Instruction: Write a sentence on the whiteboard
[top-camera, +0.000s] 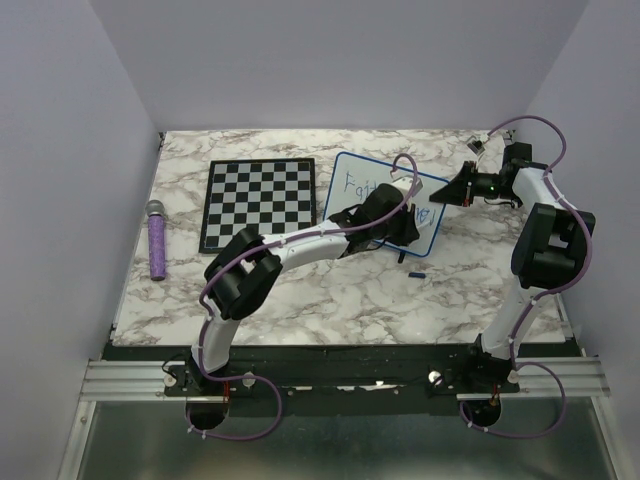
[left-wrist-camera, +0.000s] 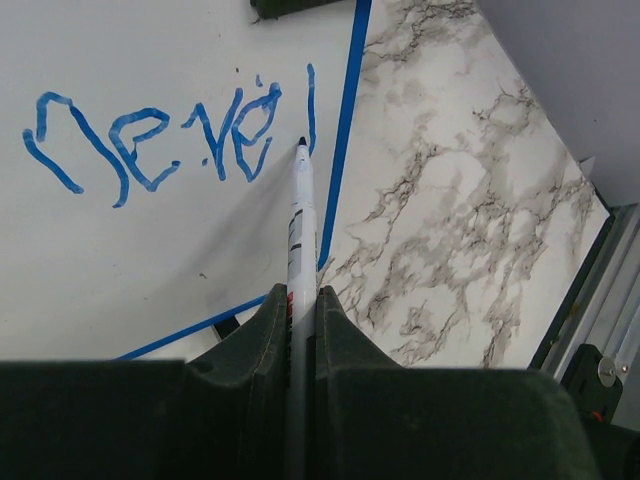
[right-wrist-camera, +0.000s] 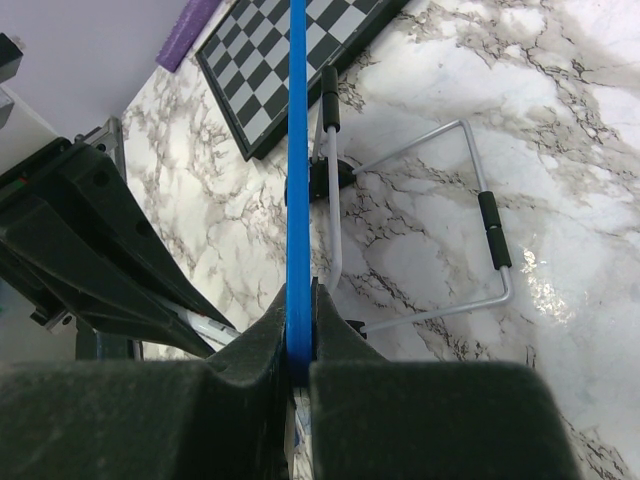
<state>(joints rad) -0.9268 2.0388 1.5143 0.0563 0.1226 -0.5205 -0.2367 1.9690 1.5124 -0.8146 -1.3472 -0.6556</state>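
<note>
Whiteboard (left-wrist-camera: 120, 260) is pinched at its edge by the right gripper (right-wrist-camera: 298, 320), left gripper (left-wrist-camera: 300, 305) pinches the marker (left-wrist-camera: 301, 215); push too hard and it could skid.

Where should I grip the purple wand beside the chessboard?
Take the purple wand across its barrel near the middle, from straight above, closing left to right. It lies flat, long axis running near to far, left of the chessboard. The barrel looks straight and even; the rounded grey head at the far end would likely slip.
</note>
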